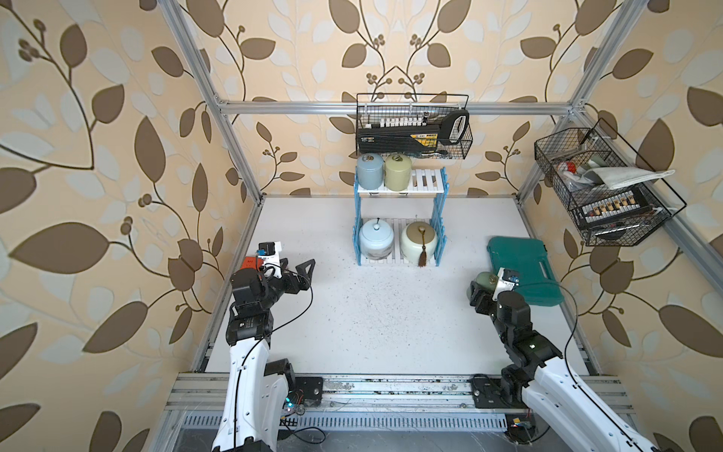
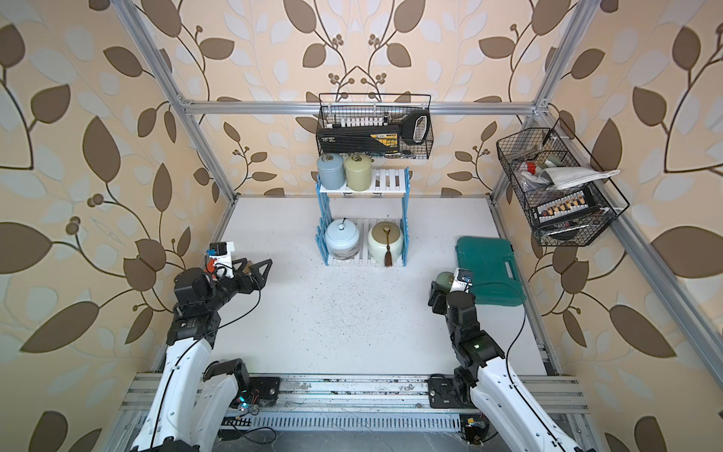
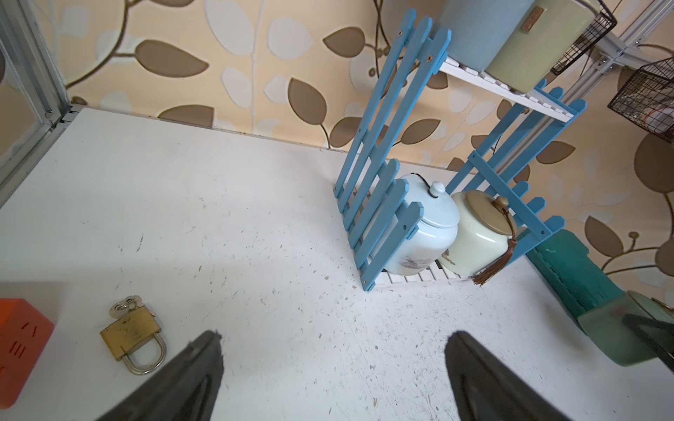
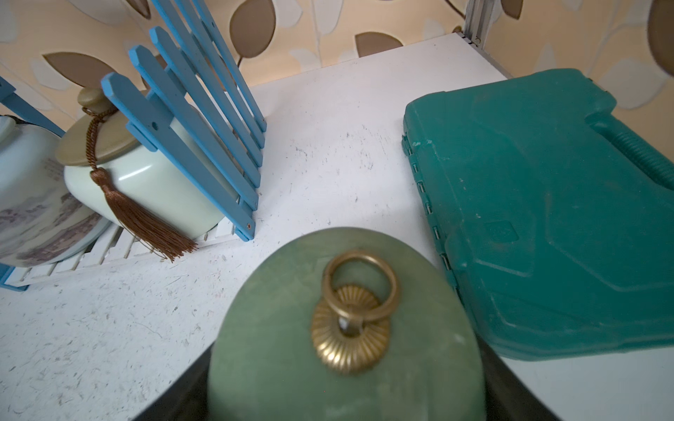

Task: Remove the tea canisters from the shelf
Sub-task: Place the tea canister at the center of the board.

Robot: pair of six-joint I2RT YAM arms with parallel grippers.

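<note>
**Item: sage green canister** (image 4: pixel 277 328)
- Place: off the shelf (image 1: pixel 428 180), toward the right edge of the worktop (image 1: pixel 371 321), just beside the teal case (image 1: pixel 524 270).
- Held by: the right gripper (image 1: pixel 482 289), with its fingers clamped on the body from both sides and the lid and brass ring uppermost.
- Long axis: judged close to upright. Whether the base touches the worktop cannot be told.

**Left gripper** (image 3: pixel 333 342)
- Fingers are spread wide, with nothing between them.
- It is stationed near the left edge, with a padlock (image 3: pixel 131 333) and an orange block (image 3: pixel 22 346) beside it, and is pointed toward the shelf.

**Shelf** (middle of the back edge)
- Upper tier: a blue-grey canister (image 1: pixel 369 170) and a yellow-green canister (image 1: pixel 397 171) are set close together at the end toward the left edge. The other end is bare.
- Lower tier: a pale blue jar (image 1: pixel 376 238) is on the left-edge side and a cream jar (image 1: pixel 418 242) with a brown tassel is on the right-edge side.

**Assessment**
- One of five canisters is counted as off the shelf and four are to be taken.
- The coming move is judged to turn on a short lowering along the canister's own axis — bare worktop lies below and the case stands close on one side, so sideways drift is to be avoided when the fingers are opened.
- For the pick after that, the pale blue jar lies ahead of the free left fingers, toward the back edge, and the left arm is judged the nearer. A blue side panel stands on that side of the jar, so an approach from the open front is advised.
</note>
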